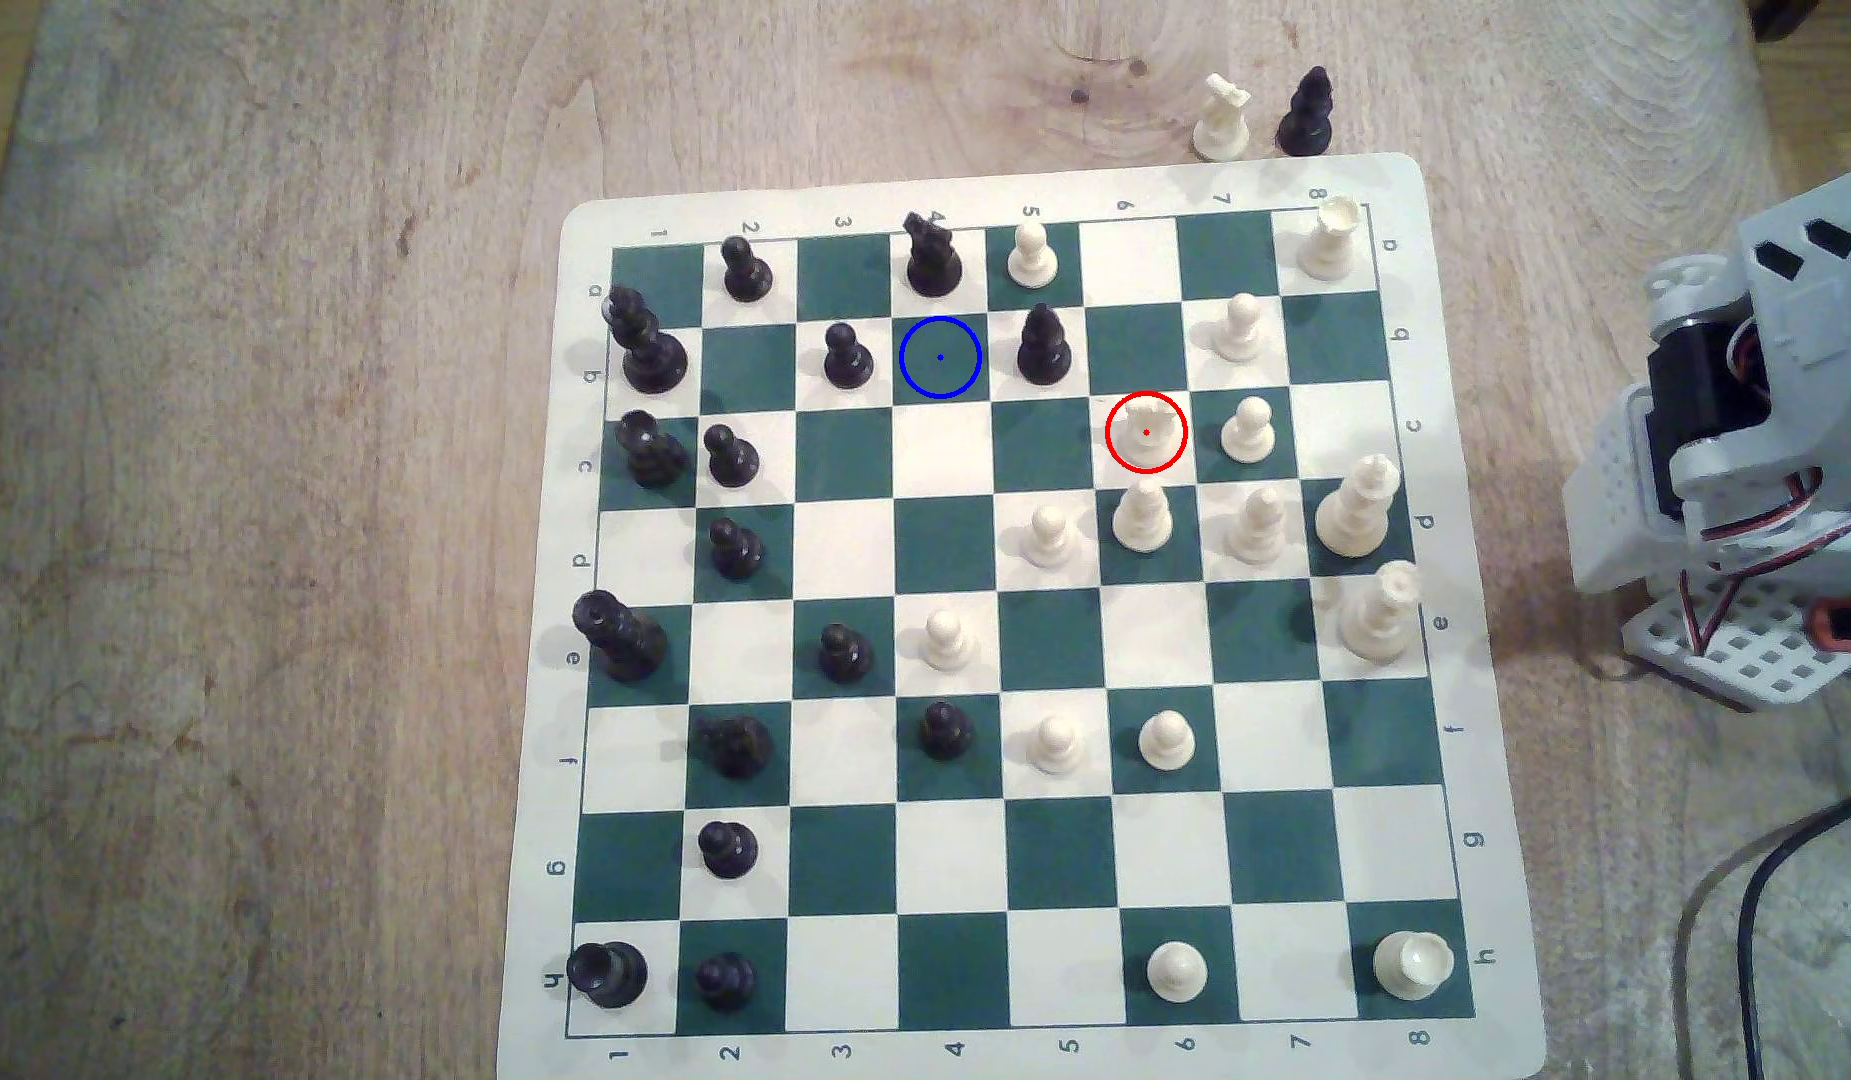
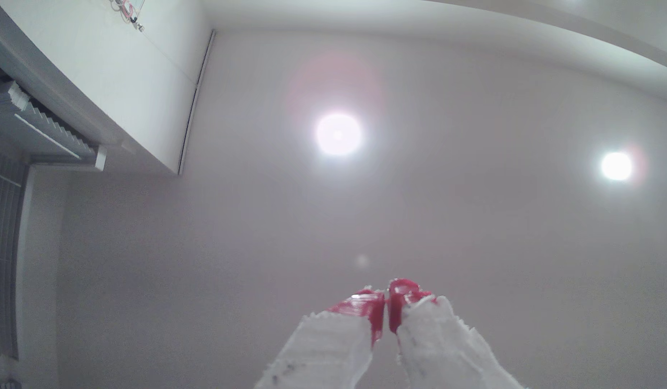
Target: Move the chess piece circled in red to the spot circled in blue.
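No part of the move is judged to have been begun. The chess piece (image 1: 1146,431), a cream knight-like piece with a notched head, is seen upright on a white square inside the red ring, in the upper right part of the board (image 1: 1461,727) as the exterior view shows it. The spot (image 1: 940,357), a dark green square ringed in blue, lies from the piece at about ten o'clock in that view, well apart and unoccupied.

The arm (image 1: 1752,415) is folded off the board at three o'clock of the exterior view, on the wooden counter (image 1: 277,519). In the wrist view the claw (image 2: 386,310) is pointed up at a pale ceiling (image 2: 474,232), and its red-tipped fingers (image 2: 365,306) are pressed nearly together with nothing between them.

The step in hand is therefore taken to be the reach. The claw will have to be swung over the board, spread, and lowered on the piece from above. Care is called for: a cream pawn (image 1: 1249,428) stands just beside the piece at three o'clock, and a taller cream piece (image 1: 1142,516) just beside it at six o'clock. At the spot, a black pawn (image 1: 847,355) and a black piece (image 1: 1043,346) flank the square closely.
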Motion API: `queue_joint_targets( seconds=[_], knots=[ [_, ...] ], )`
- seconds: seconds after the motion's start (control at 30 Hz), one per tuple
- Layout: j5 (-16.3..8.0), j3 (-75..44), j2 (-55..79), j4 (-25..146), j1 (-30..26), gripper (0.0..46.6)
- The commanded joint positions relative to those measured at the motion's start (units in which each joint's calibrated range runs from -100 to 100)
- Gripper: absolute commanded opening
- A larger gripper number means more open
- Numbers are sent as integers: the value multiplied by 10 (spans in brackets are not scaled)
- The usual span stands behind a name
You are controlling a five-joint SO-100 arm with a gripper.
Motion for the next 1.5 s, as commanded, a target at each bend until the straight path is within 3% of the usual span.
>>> queue_joint_targets(
  seconds=[0.0,0.1,0.33,0.47,0.6,0.8,0.83,0.9,0.93,1.0,1.03,1.07,1.2,1.33,1.4,1.47],
  knots=[
    [1,12,-1,-8,7,2],
    [1,12,-1,32,26,2],
    [0,4,-1,361,61,2],
    [-2,-1,-1,440,69,2],
    [-3,-53,0,669,81,2],
    [-4,-229,1,1168,77,2],
    [-7,-234,1,1182,74,4],
    [-51,-256,1,1235,78,2],
    [-39,-269,10,1269,79,10],
    [30,-295,31,1339,97,3],
    [44,-302,38,1360,104,6],
    [47,-306,54,1392,117,33],
    [47,-309,96,1454,123,65],
    [18,-384,218,1511,113,77],
    [-21,-452,296,1561,109,86],
    [-41,-484,325,1577,115,116]
  ],
)
